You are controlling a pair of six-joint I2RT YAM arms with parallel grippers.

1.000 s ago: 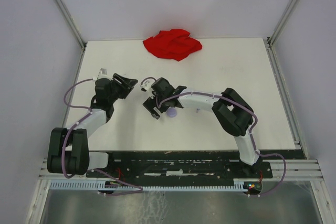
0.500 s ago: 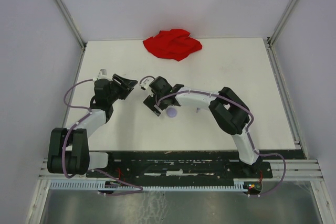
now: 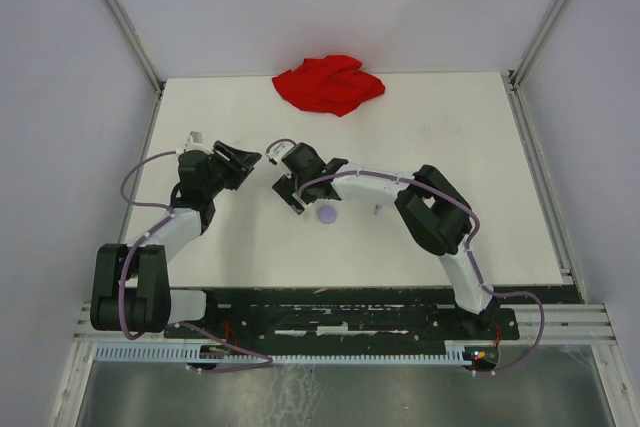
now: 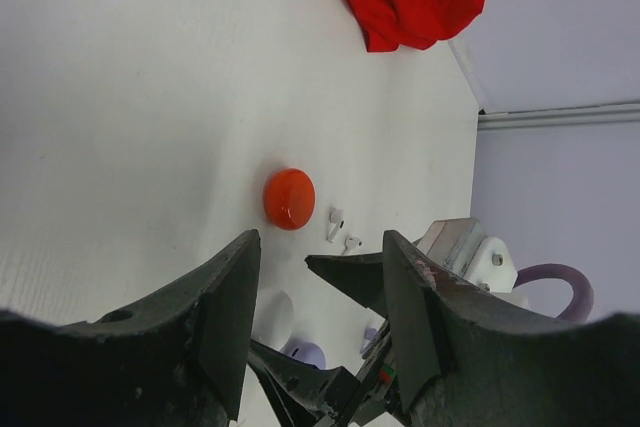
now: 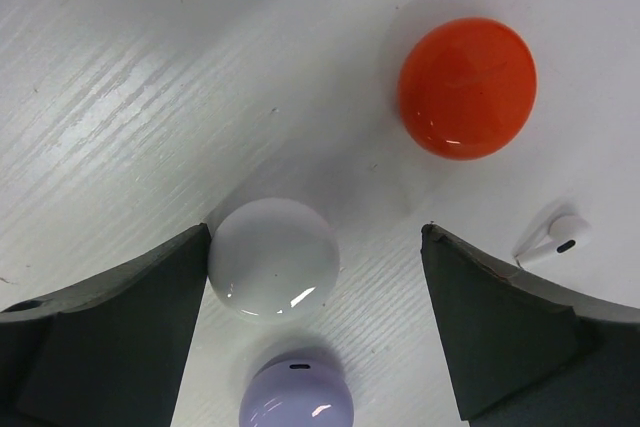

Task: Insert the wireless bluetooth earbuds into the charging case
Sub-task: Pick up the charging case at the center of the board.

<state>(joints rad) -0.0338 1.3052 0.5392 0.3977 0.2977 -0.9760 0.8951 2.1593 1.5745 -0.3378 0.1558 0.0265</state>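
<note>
Your left gripper point(image 4: 320, 257) spread, empty — its camera shows two white earbuds point(image 4: 335, 223) on the table point(image 4: 120, 97) beside the red case point(image 4: 289, 198). Right gripper point(image 5: 315, 242) spread above the white case point(image 5: 273, 259) — its view catches only one earbud point(image 5: 553, 237).

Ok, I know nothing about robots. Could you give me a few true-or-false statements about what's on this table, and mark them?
1. The right gripper is open. True.
2. The left gripper holds the red disc. False: it is open and empty, and the disc lies on the table.
3. A red cloth lies at the table's far edge. True.
4. The white earbud sits on top of the white disc. False: it lies on the table, apart from that disc.
</note>
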